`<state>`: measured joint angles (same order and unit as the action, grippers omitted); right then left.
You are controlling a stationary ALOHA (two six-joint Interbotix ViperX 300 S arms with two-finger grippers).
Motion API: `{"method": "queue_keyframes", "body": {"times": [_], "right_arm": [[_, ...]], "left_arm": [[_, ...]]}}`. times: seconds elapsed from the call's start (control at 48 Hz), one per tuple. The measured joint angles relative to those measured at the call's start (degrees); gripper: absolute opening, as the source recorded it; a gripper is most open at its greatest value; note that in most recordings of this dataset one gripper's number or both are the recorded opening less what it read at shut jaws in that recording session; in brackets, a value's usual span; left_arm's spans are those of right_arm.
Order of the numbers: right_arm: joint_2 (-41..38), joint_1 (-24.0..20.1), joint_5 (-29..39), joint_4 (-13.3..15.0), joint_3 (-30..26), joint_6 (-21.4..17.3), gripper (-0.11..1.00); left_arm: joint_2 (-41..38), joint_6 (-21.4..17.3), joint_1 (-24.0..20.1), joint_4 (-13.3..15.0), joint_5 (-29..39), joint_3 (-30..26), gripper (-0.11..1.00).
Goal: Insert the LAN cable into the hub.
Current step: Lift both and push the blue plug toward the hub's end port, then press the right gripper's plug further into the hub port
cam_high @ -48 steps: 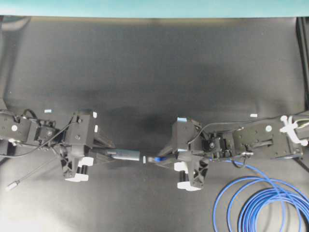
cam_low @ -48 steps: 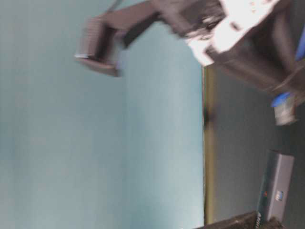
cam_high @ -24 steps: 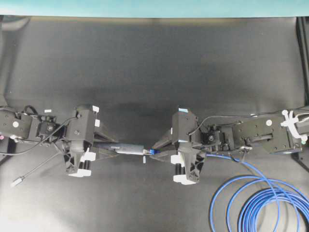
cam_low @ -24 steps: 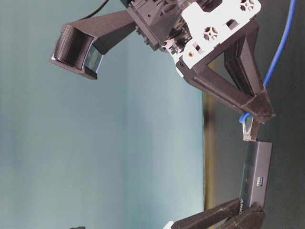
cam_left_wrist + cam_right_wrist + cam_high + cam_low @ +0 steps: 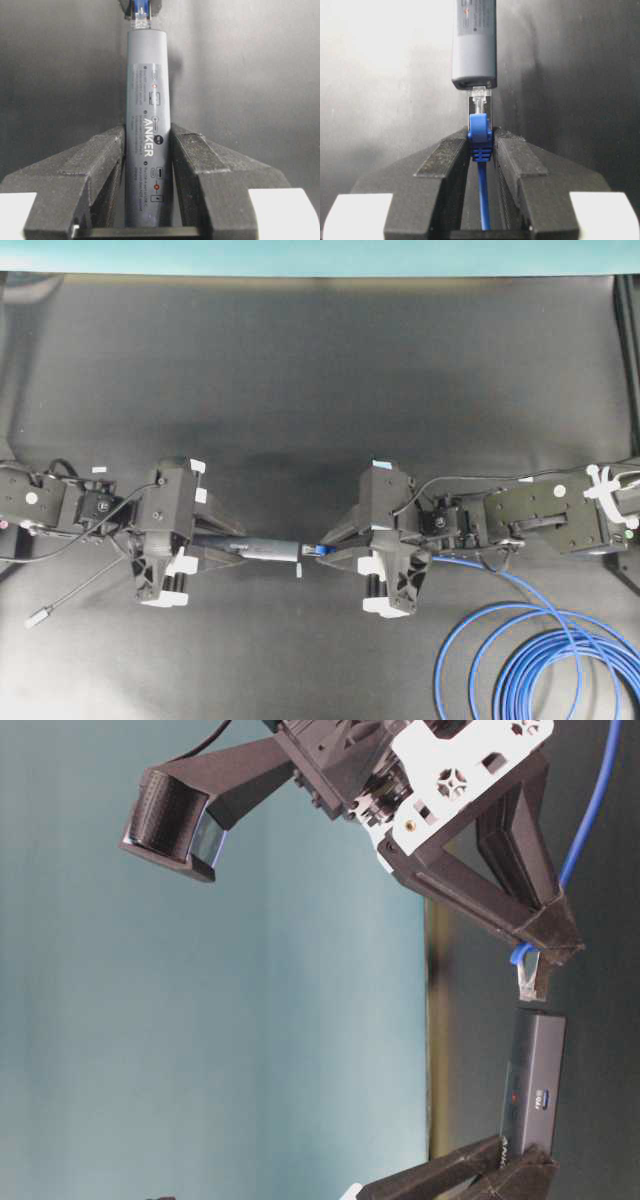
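Hub (image 5: 148, 125) pinched in left pincer (image 5: 148, 200); LAN cable (image 5: 480, 135) plug pinched in right pincer (image 5: 481, 150), tip just at hub's end.

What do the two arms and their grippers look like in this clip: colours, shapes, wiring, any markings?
Both arms are black. Left gripper and right gripper have long, wedge-shaped, matte black fingers on white bases with cut-outs. Thin black cables loop over the wrists, small white tags dot the housings, and a white clip sits on the right arm.
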<state>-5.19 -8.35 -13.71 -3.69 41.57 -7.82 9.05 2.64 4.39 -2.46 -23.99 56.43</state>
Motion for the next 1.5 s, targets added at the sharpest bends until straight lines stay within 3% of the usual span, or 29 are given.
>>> {"method": "queue_keyframes", "body": {"times": [0.541, 0.916, 1.187, 1.499], "right_arm": [[-0.2, -0.2, 0.4, 0.1, 0.0, 0.0, 0.13], [-0.4, -0.3, 0.7, 0.0, -0.3, 0.0, 0.13], [-1.0, -0.4, 5.5, 0.1, -1.9, 0.1, 0.13], [-1.2, -0.6, 6.1, 0.4, -1.9, 0.2, 0.13]], "left_arm": [[-0.4, 0.0, 0.0, 0.0, 0.4, -1.5, 0.28], [-1.7, -0.2, 0.0, 0.0, 5.1, -3.5, 0.28], [-2.8, -0.3, -0.4, 0.0, 8.9, -5.8, 0.28], [-4.7, -3.0, -0.4, 0.0, 13.4, -10.0, 0.28]]}}
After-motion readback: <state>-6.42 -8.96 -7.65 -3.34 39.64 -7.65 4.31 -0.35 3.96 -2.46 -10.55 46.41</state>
